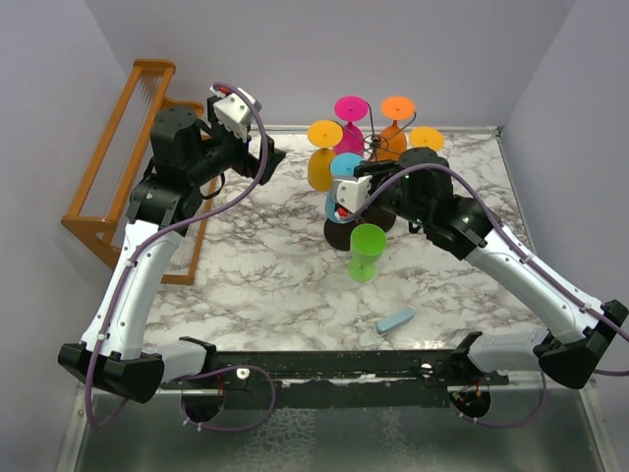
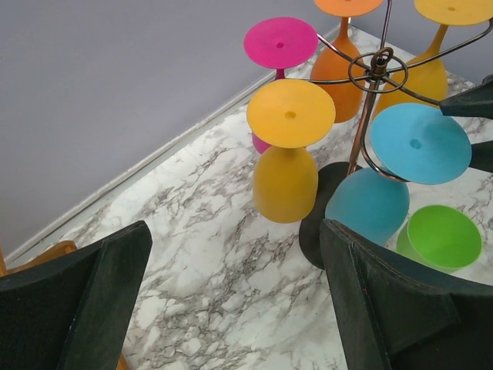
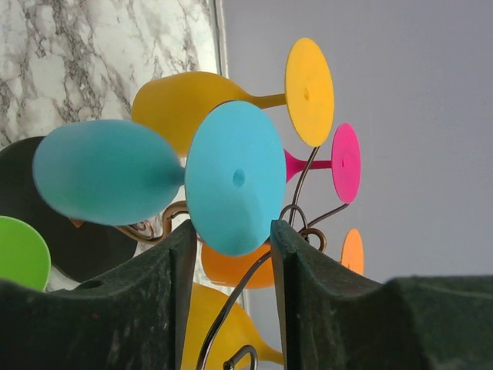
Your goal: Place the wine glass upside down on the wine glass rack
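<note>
The wine glass rack [image 1: 376, 146] is a dark wire tree on a black oval base, at the back middle of the marble table. Several coloured glasses hang on it upside down: yellow [image 2: 286, 166], pink [image 2: 280, 44], orange [image 2: 344, 54] and blue [image 2: 385, 181]. The blue glass [image 3: 115, 169] hangs in a wire arm [image 3: 300, 208]. My right gripper [image 3: 231, 227] is open, its fingertips either side of the lower rim of the blue foot disc [image 3: 235, 173], not clamping it. A green glass [image 1: 367, 251] stands on the table in front of the rack. My left gripper [image 2: 235, 231] is open and empty above the table, left of the rack.
A large orange-brown wooden stepped rack [image 1: 118, 167] leans by the left wall. A small light-blue flat piece [image 1: 396, 320] lies near the table's front. Grey walls close in the back and both sides.
</note>
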`<act>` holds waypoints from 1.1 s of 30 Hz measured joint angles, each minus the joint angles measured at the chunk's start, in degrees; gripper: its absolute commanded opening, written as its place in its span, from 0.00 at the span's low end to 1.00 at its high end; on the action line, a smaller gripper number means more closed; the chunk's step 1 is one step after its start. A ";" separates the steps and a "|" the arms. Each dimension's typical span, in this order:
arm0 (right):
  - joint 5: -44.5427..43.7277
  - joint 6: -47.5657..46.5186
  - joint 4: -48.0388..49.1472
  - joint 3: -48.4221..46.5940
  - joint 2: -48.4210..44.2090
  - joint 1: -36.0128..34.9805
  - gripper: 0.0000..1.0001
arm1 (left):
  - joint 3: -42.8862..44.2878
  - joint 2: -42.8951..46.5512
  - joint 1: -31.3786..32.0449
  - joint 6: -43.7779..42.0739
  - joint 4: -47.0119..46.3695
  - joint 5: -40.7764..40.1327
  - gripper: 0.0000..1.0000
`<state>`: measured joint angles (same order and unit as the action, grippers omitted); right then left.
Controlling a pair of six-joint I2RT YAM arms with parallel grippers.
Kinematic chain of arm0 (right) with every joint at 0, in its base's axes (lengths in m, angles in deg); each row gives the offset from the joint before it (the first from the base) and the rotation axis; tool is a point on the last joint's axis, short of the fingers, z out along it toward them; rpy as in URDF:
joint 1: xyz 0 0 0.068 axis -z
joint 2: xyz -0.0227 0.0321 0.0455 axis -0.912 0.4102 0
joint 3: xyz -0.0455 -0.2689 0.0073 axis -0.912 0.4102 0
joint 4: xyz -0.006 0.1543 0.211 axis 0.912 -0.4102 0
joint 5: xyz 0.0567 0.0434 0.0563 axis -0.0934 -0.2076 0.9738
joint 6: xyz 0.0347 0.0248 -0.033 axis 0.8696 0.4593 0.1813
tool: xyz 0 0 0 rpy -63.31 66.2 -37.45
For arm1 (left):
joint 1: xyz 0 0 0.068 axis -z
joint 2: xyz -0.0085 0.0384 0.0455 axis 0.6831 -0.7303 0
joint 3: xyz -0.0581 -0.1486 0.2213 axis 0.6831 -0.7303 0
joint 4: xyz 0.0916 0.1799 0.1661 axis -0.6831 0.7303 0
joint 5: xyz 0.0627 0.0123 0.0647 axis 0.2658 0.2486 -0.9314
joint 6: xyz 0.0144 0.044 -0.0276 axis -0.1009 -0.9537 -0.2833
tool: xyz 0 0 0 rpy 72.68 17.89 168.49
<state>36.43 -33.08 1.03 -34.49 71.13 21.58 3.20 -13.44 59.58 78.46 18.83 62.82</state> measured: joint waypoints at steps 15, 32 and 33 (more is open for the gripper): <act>5.16 2.67 -6.47 -2.23 -2.91 1.03 0.56 | -2.36 0.00 0.00 0.00 -0.57 -0.02 0.94; 27.32 3.76 -20.13 0.22 -11.96 8.15 0.60 | -6.88 0.02 -0.04 -1.25 -2.08 -0.96 0.94; 28.68 3.67 -20.68 1.64 -12.94 8.90 0.60 | -7.10 0.02 -0.04 -1.42 -2.21 -1.09 0.94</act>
<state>65.10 -29.41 -19.65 -32.85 58.20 30.47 -3.90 -13.41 59.53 77.04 16.62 61.73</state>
